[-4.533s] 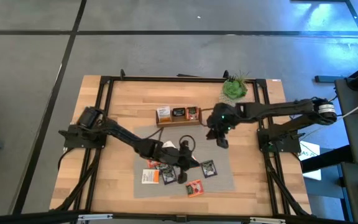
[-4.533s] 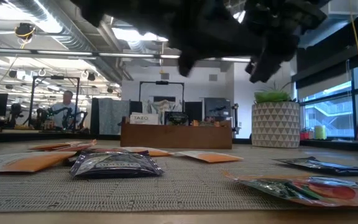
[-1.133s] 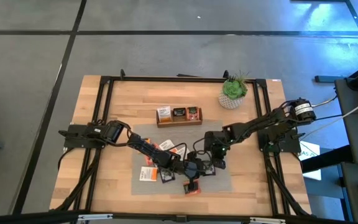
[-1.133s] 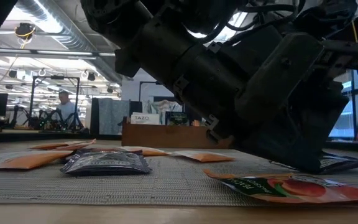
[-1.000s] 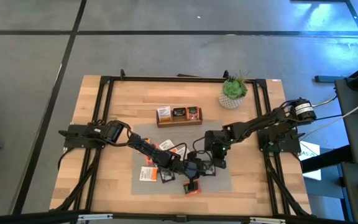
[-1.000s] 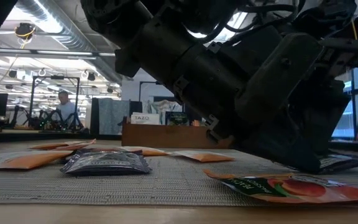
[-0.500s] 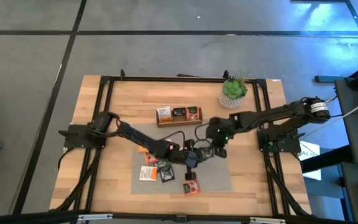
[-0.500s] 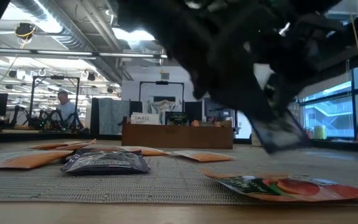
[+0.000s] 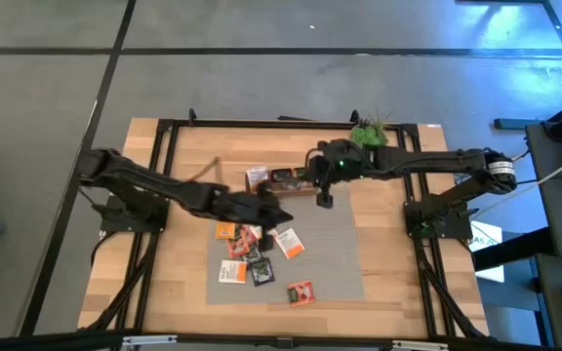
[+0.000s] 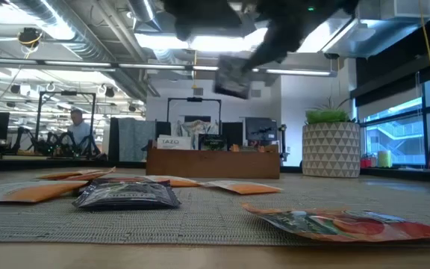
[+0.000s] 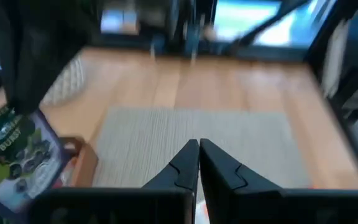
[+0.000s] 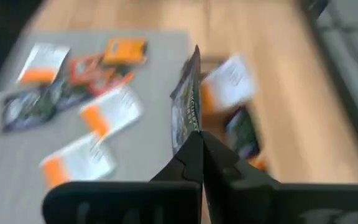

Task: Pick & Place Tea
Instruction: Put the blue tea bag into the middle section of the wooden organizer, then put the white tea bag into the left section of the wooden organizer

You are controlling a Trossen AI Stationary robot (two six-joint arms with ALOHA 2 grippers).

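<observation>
Dark sachet [image 12: 185, 109] now up off the grey mat [image 9: 335, 258], pinched edge-on in the right gripper [image 12: 196, 146], fingers clamped tight on its upper edge. Half a second back still low over the scattered pile; now swung up to the wooden tray [image 9: 281, 179] at the mat's far edge, hanging just above its right end. Seen in the low view as a blurred dark square [image 10: 232, 78] well clear of the table. Pick done, by the look of it; only the drop into a compartment left.

Left gripper [image 11: 197, 163] pulled back from the pile too, fingers pressed together on nothing, poised over the mat near the tray's left end.

Rest of the tea [image 9: 258, 252] lying loose on the mat: orange, white and dark packets in a cluster, one orange-red sachet [image 9: 300, 291] apart near the front edge.

Hard to call which compartment lies under the held sachet: arm covering the tray's right end from above, wrist picture smeared by motion. Label on the packet only partly readable, flavour unclear.
</observation>
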